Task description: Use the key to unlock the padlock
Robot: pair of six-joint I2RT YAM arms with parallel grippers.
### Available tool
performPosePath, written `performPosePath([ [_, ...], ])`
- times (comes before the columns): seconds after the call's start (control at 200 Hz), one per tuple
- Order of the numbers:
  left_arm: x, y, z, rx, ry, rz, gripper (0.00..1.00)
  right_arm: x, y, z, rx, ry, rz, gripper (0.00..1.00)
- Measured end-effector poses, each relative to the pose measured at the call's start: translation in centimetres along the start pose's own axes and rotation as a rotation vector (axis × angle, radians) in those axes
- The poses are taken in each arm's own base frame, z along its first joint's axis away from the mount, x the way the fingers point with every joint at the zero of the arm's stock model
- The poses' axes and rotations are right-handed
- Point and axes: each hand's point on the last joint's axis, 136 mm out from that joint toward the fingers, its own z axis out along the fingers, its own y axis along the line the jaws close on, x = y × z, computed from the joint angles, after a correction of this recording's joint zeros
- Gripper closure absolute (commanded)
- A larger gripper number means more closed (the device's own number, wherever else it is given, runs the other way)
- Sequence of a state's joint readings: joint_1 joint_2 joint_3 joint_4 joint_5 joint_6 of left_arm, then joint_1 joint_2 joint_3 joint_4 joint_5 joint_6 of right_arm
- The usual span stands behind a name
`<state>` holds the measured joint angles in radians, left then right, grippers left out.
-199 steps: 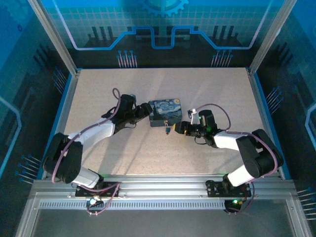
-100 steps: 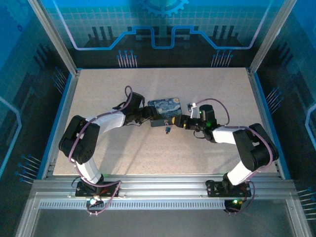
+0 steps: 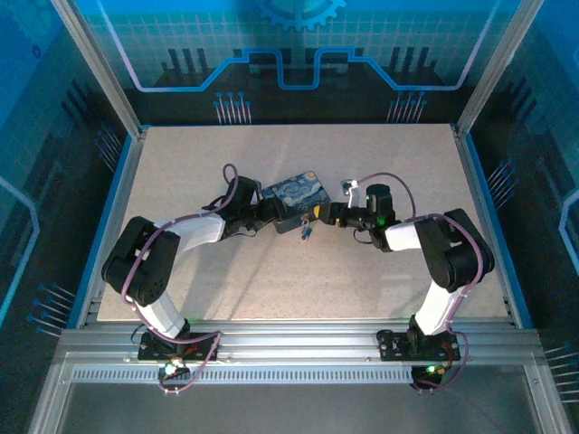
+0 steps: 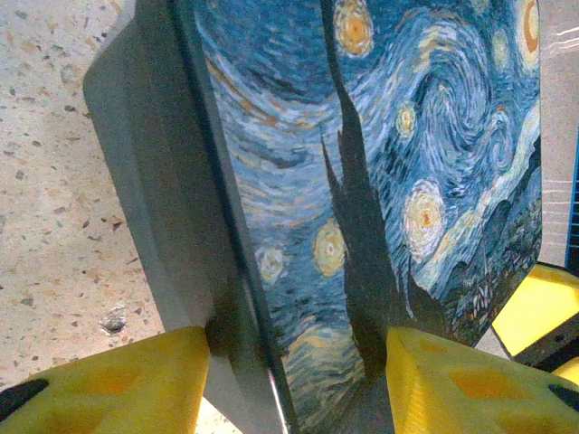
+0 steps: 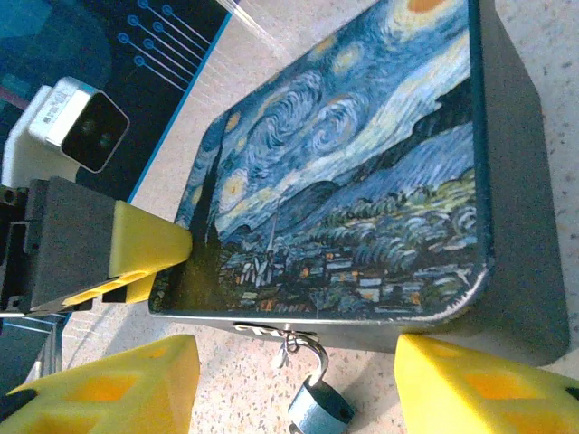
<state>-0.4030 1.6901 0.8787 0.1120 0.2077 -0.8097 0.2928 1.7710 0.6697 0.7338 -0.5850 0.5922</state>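
The rectangular metal tin printed with a swirling blue-and-yellow night sky (image 3: 294,194) is being clamped at its left end by the left gripper (image 3: 271,213), whose yellow fingers (image 4: 118,384) are around the tin's near-left corner. The small bluish padlock with a silvery shackle (image 5: 321,411) is hanging from the hasp on the tin's near side. The right gripper (image 5: 294,362) is being held just right of it, jaws apart and empty. The thin dark key cannot be made out. By this judgement, the tin is best being steadied firmly while the key is being located.
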Motion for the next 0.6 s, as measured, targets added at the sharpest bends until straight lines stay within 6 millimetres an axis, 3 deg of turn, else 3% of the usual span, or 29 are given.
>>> performPosePath([
  [0.28,0.1,0.0,-0.1,0.002,-0.001,-0.002,0.46,1.8,0.4,-2.2,-0.008,0.008,-0.037,0.40],
  [0.6,0.6,-0.2,-0.1,0.012,0.002,-0.013,0.47,3.7,0.3,-1.9,-0.043,0.041,-0.029,0.43],
])
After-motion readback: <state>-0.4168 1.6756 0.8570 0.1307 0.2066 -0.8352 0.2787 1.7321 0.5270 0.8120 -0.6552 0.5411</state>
